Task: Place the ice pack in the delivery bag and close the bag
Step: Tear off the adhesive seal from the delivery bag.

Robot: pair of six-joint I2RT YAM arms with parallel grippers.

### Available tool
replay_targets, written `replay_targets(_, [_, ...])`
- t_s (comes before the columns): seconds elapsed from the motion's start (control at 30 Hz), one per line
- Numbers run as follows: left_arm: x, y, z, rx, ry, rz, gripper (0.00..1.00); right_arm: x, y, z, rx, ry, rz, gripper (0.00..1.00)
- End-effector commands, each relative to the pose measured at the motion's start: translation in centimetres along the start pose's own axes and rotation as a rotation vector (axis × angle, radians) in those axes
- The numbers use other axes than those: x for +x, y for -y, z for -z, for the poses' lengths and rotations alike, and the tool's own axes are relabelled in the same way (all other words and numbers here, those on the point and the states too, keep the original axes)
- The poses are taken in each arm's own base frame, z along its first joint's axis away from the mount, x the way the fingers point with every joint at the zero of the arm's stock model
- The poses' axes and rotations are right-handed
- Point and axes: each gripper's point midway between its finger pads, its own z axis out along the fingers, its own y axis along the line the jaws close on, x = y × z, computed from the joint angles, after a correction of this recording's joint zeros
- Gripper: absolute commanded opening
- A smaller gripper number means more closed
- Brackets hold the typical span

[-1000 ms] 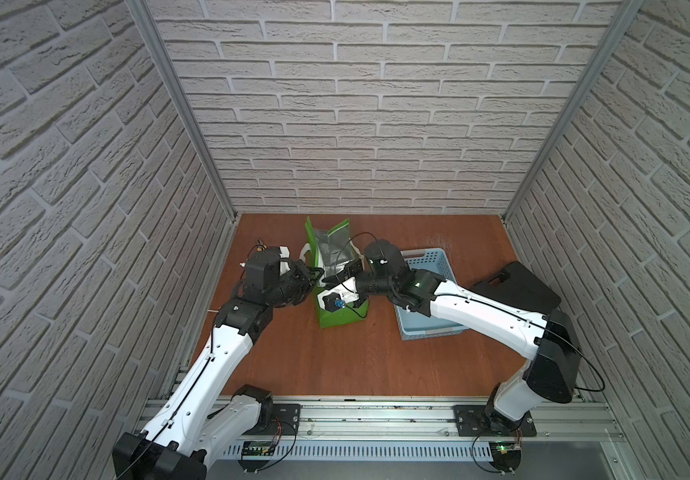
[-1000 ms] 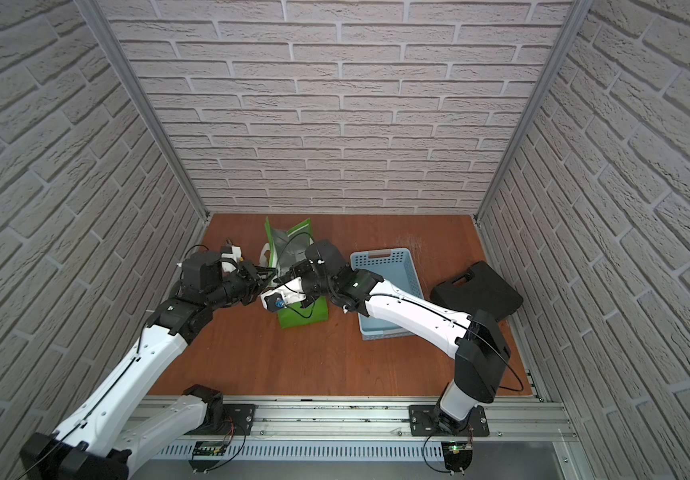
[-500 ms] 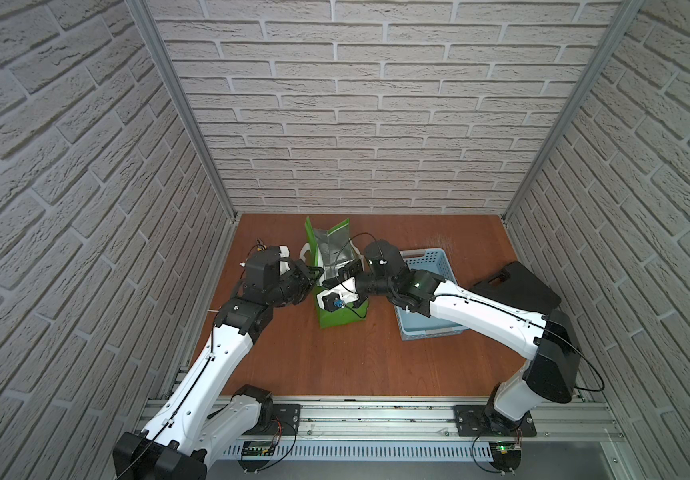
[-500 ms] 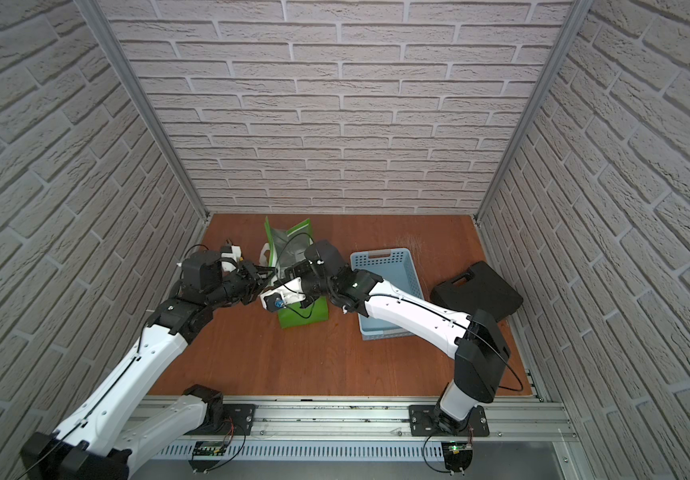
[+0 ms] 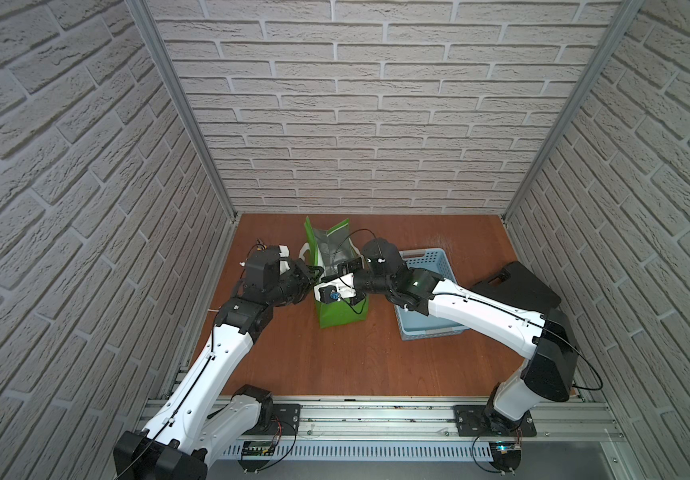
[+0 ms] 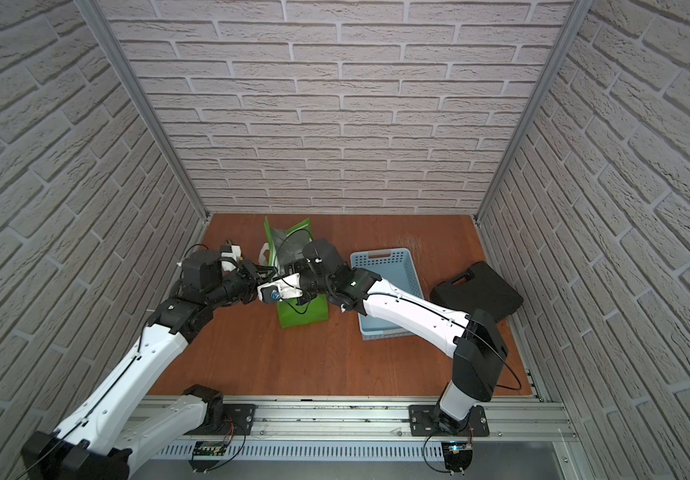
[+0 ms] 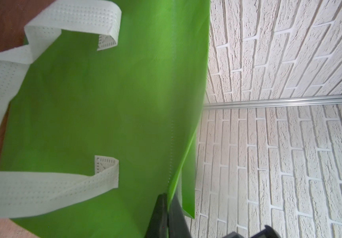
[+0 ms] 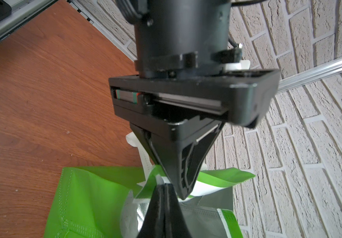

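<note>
Delivery bag [image 5: 341, 309]: 1 (green, upright) | basket [image 5: 426, 254]: 1 | case [image 5: 517, 286]: 1 | left jaws, right jaws: both pinching its rim

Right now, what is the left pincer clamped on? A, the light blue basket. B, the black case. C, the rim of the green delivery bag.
C: in the left wrist view, the left pincer is shut on the edge of the green delivery bag.
</note>
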Motion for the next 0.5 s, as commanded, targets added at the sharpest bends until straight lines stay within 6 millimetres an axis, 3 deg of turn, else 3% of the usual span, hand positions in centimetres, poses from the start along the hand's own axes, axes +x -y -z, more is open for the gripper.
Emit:
replay_targets(0.0, [-0.4, 0.5, 0.0, 0.026, 0.011, -0.017, 0.0, -1.2, 2.0, 0.2, 0.065, 0.027, -0.016, 0.03])
replay_targets(0.17, [-0.4, 0.5, 0.0, 0.026, 0.016, -0.017, 0.02, -1.1, 2.3, 0.1, 0.077, 0.025, -0.057, 0.03])
replay_targets(0.47, [-1.5, 1.7, 1.5, 0.028, 0.053, -0.064, 0.26, -1.7, 2.6, 0.2, 0.079, 0.048, -0.106, 0.03])
